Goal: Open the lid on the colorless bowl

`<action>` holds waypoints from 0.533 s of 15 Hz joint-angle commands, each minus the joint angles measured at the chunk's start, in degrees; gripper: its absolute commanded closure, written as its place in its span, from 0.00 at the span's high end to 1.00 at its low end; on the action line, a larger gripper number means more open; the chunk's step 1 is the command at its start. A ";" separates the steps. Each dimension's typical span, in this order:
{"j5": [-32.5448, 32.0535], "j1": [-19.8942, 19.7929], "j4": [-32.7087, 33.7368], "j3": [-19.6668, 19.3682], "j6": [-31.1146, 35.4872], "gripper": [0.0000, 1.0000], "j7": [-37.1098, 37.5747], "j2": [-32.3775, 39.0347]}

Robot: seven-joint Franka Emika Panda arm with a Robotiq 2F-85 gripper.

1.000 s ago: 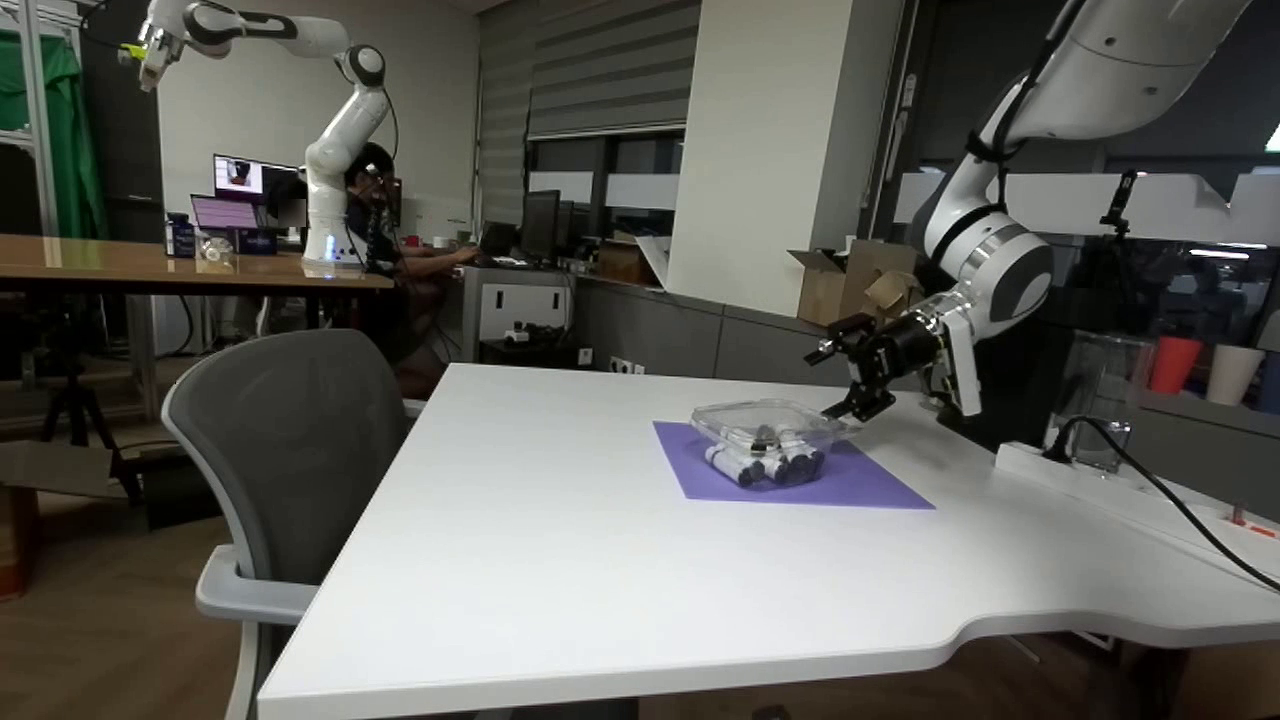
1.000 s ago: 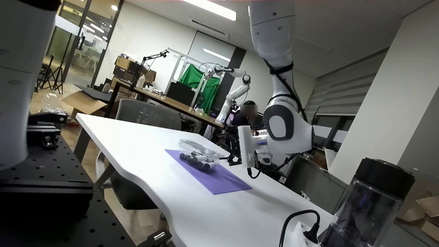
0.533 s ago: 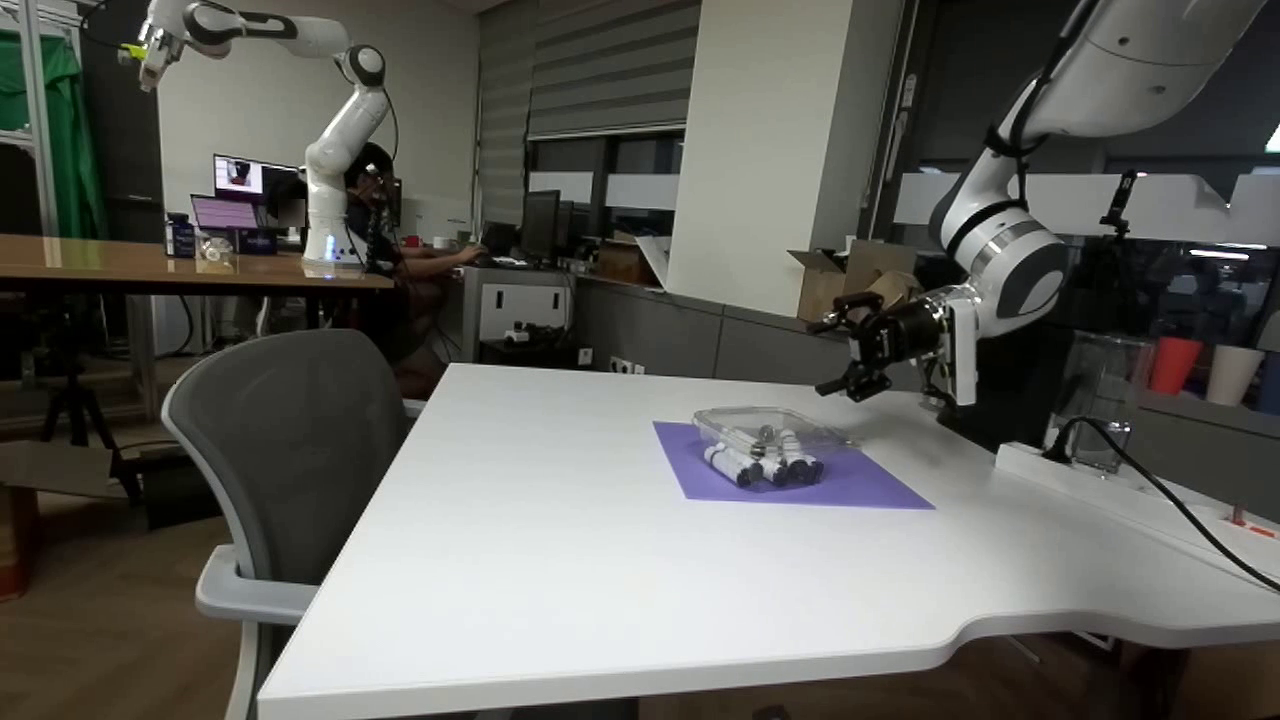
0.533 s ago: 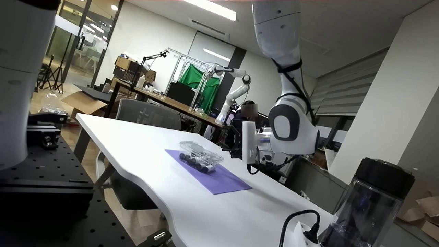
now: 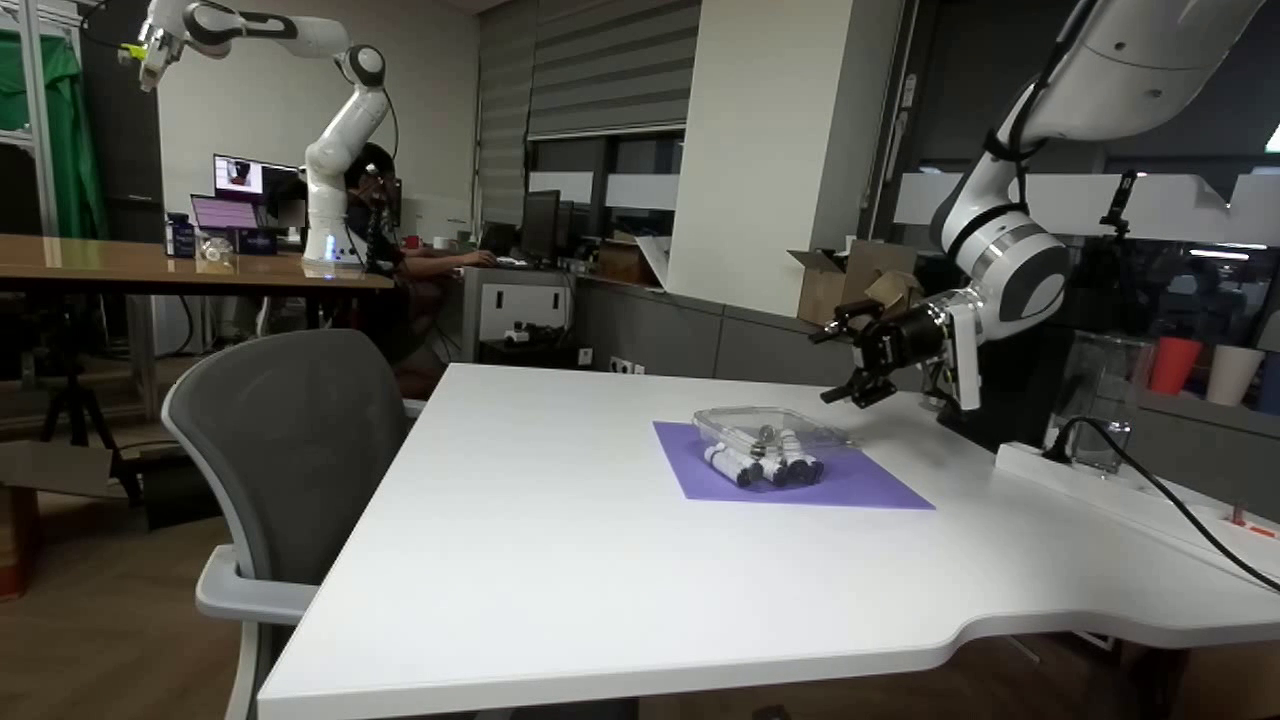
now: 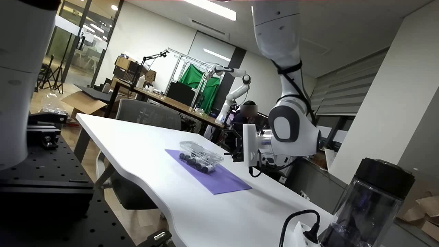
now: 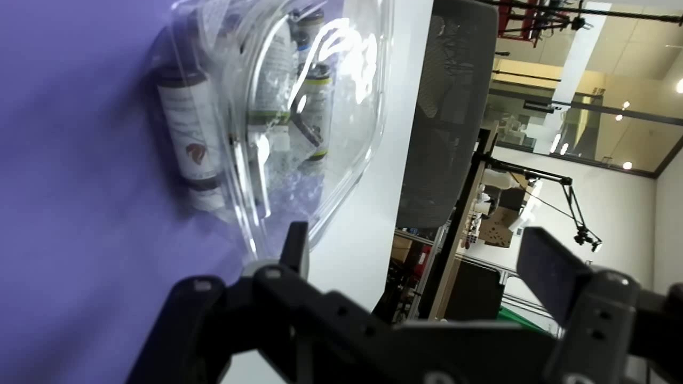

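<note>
The colorless bowl (image 5: pixel 712 440) is a low see-through container holding several white bottles with dark caps. Its clear lid (image 5: pixel 745 413) lies over it; I cannot tell whether it is fully seated. The lid also shows in an exterior view (image 6: pixel 199 148) and, with bright glints, in the wrist view (image 7: pixel 355 114). My gripper (image 5: pixel 828 367) is open and empty, a little above and beyond the lid's edge. It is tilted, with one finger above the other. In the wrist view the gripper (image 7: pixel 415 240) has its lower finger near the lid's corner; contact cannot be told.
The bowl stands on a purple sheet (image 5: pixel 885 487) on the white table (image 5: pixel 560 560). A power strip (image 5: pixel 1040 475) with a black cable lies along the table's edge. A tall clear bottle with a black cap (image 6: pixel 363 209) stands nearby. A grey chair (image 5: pixel 290 450) is beside the table.
One second ago the lower finger was at the lid's edge and the lid sat slightly raised. The gripper rose and drew back, the lid settled lower, then the gripper came down slightly.
</note>
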 commanded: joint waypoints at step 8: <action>-1.49 0.53 -5.97 -3.28 2.81 1.00 1.65 -2.40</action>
